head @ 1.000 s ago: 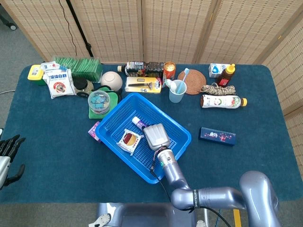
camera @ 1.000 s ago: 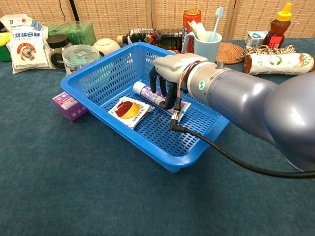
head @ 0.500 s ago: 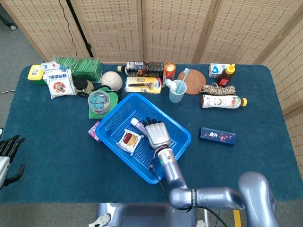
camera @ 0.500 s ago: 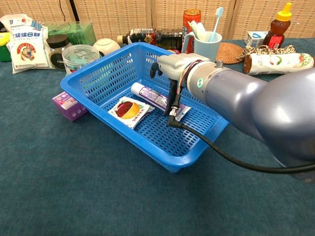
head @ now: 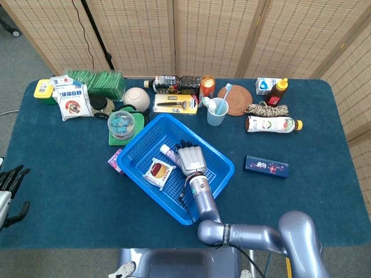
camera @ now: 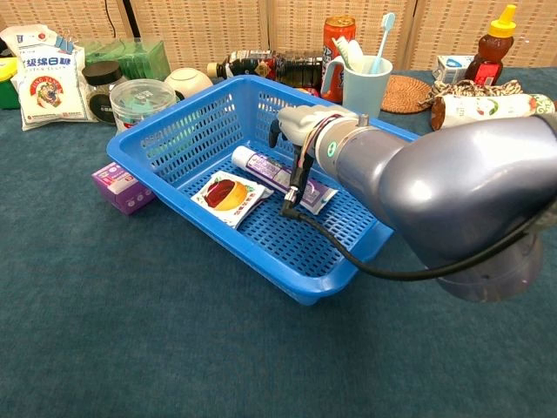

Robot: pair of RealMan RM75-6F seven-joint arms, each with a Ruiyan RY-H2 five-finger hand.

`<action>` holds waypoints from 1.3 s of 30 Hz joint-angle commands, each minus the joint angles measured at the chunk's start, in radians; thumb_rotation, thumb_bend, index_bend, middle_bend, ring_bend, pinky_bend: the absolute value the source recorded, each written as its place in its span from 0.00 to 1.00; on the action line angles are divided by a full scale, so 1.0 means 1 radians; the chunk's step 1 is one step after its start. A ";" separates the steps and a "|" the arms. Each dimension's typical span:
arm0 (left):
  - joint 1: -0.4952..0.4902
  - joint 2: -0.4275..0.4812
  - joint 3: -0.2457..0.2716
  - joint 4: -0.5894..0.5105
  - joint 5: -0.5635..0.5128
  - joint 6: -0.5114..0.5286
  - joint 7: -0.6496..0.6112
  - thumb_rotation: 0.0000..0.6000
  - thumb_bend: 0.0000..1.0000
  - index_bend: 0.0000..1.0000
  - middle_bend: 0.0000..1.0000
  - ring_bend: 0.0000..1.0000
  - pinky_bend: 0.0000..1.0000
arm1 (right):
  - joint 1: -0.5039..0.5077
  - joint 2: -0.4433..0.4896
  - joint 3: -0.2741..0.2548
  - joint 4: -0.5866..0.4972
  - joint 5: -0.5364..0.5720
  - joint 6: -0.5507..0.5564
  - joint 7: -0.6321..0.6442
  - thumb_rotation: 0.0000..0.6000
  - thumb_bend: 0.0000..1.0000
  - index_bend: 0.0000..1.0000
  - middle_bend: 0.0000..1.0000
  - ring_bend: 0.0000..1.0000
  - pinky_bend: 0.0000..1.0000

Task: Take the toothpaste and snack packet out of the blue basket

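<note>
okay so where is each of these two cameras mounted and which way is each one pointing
Head view: sits high, looking steeply down on the table; shows the right hand over the blue basket and the left hand at the left edge.
Chest view: sits low at the table's near edge, looking across it; the right arm fills the right side.
Shared: both show the right hand, basket, toothpaste and snack packet.

Toothpaste and snack packet in basket; packet left of toothpaste; right robot hand above toothpaste.
</note>
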 commanded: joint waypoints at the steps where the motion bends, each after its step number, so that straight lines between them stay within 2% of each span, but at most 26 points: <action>1: -0.001 0.002 -0.001 0.000 -0.002 -0.001 -0.004 1.00 0.46 0.00 0.00 0.00 0.00 | 0.011 -0.023 -0.001 0.036 -0.010 -0.015 0.010 1.00 0.00 0.22 0.17 0.19 0.28; 5: -0.001 0.004 -0.003 0.003 -0.007 -0.001 -0.012 1.00 0.46 0.00 0.00 0.00 0.00 | 0.019 -0.053 -0.007 0.091 -0.034 -0.027 0.024 1.00 0.00 0.24 0.21 0.23 0.33; 11: -0.004 0.006 -0.002 0.005 -0.006 -0.009 -0.019 1.00 0.46 0.00 0.00 0.00 0.00 | 0.021 -0.086 -0.020 0.150 -0.059 -0.036 0.025 1.00 0.01 0.33 0.33 0.38 0.43; 14: -0.004 0.008 -0.001 0.005 -0.004 -0.010 -0.022 1.00 0.46 0.00 0.00 0.00 0.00 | 0.018 -0.099 -0.027 0.166 -0.084 -0.030 0.029 1.00 0.10 0.42 0.44 0.48 0.54; 15: -0.004 0.008 -0.001 0.005 -0.004 -0.010 -0.022 1.00 0.46 0.00 0.00 0.00 0.00 | 0.016 -0.101 -0.028 0.167 -0.092 -0.027 0.033 1.00 0.15 0.45 0.48 0.52 0.56; 18: -0.004 0.007 0.001 0.005 -0.002 -0.010 -0.020 1.00 0.46 0.00 0.00 0.00 0.00 | 0.008 -0.099 -0.031 0.159 -0.126 -0.011 0.044 1.00 0.29 0.52 0.55 0.59 0.60; 21: -0.005 0.006 0.002 0.004 -0.001 -0.013 -0.017 1.00 0.46 0.00 0.00 0.00 0.00 | -0.007 -0.083 -0.028 0.127 -0.167 0.014 0.065 1.00 0.38 0.54 0.57 0.61 0.61; 25: -0.006 0.004 0.003 0.003 0.001 -0.014 -0.012 1.00 0.46 0.00 0.00 0.00 0.00 | -0.034 -0.034 -0.019 0.043 -0.216 0.055 0.081 1.00 0.45 0.55 0.58 0.62 0.61; 32: -0.004 0.003 0.006 -0.002 0.008 -0.008 -0.005 1.00 0.46 0.00 0.00 0.00 0.00 | -0.083 0.093 -0.004 -0.157 -0.284 0.136 0.070 1.00 0.47 0.55 0.58 0.62 0.61; 39: 0.000 0.002 0.012 -0.007 0.019 -0.002 0.004 1.00 0.46 0.00 0.00 0.00 0.00 | -0.140 0.296 0.058 -0.321 -0.335 0.214 0.051 1.00 0.47 0.55 0.58 0.62 0.61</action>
